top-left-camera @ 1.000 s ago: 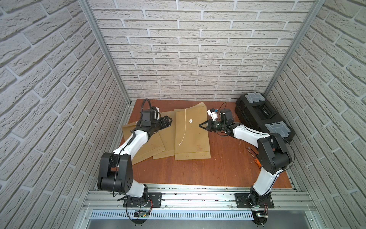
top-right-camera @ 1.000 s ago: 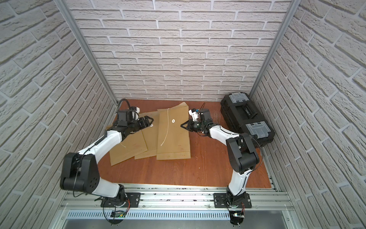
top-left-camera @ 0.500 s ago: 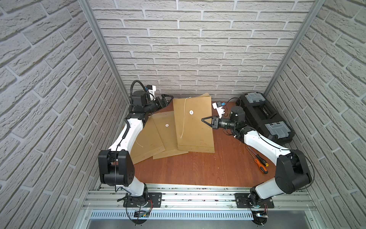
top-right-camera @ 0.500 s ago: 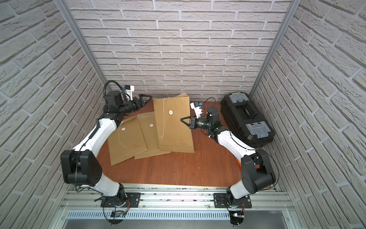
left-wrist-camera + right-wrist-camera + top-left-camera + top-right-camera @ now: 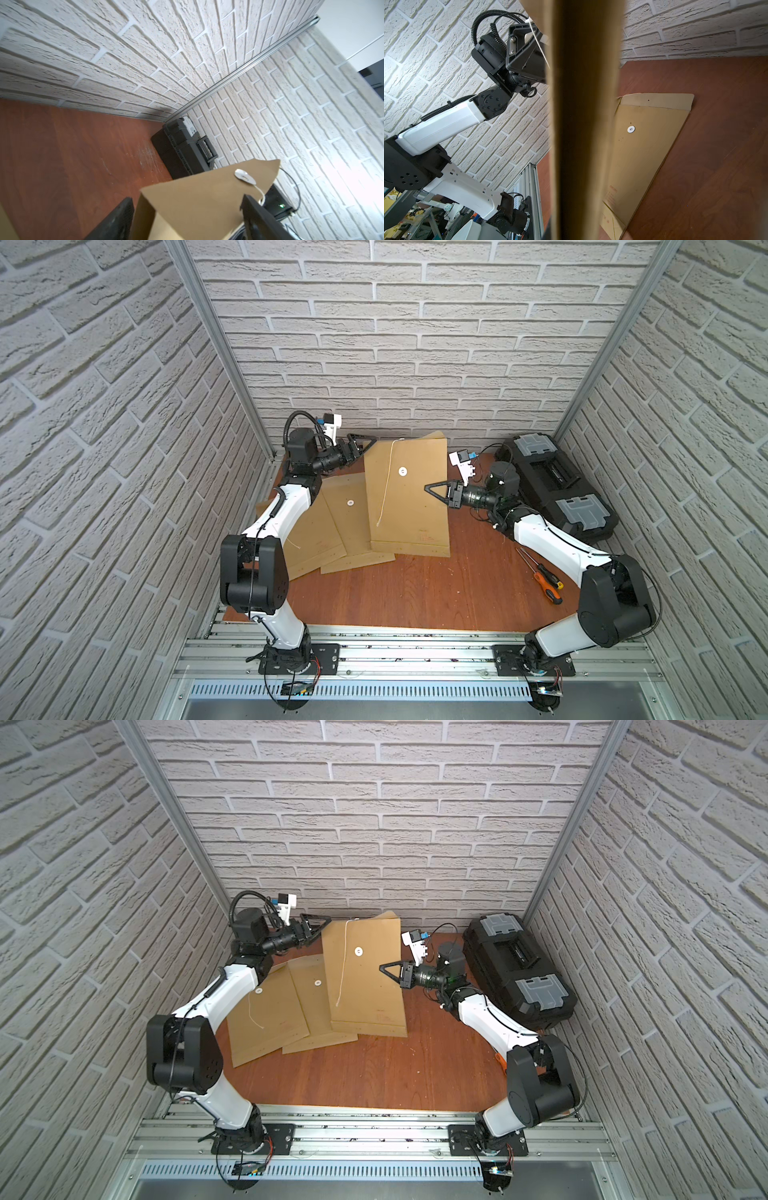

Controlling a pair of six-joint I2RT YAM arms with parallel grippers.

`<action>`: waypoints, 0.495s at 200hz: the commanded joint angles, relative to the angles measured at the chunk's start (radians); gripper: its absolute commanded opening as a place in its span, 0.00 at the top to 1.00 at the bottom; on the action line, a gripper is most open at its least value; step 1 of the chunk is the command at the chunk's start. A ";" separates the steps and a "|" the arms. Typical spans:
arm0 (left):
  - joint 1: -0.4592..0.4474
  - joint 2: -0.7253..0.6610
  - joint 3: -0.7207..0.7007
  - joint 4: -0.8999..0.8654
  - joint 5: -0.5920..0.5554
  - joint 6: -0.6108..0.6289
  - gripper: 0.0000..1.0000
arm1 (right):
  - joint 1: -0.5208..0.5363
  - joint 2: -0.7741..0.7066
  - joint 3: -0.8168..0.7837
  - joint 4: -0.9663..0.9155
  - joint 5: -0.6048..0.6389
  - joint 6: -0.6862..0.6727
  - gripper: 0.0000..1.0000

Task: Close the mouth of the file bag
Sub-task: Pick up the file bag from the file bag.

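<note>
While the right gripper (image 5: pixel 429 488) pinches the file bag (image 5: pixel 415 510) at its three-o'clock edge, the left gripper (image 5: pixel 368 444) stands wide open around its eleven-o'clock corner.

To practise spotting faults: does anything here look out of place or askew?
Yes. One file bag is held up tilted by the right gripper, flap open, its white string dangling unwound. Two screwdrivers lie loose on the table.
</note>
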 commanded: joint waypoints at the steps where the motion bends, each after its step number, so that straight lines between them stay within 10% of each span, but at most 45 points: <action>1: -0.004 0.023 -0.023 0.220 0.085 -0.123 0.24 | -0.010 -0.058 0.010 0.088 -0.050 0.018 0.97; 99: -0.024 0.046 -0.034 0.433 0.197 -0.298 0.52 | -0.020 -0.078 0.004 0.087 -0.064 -0.016 0.93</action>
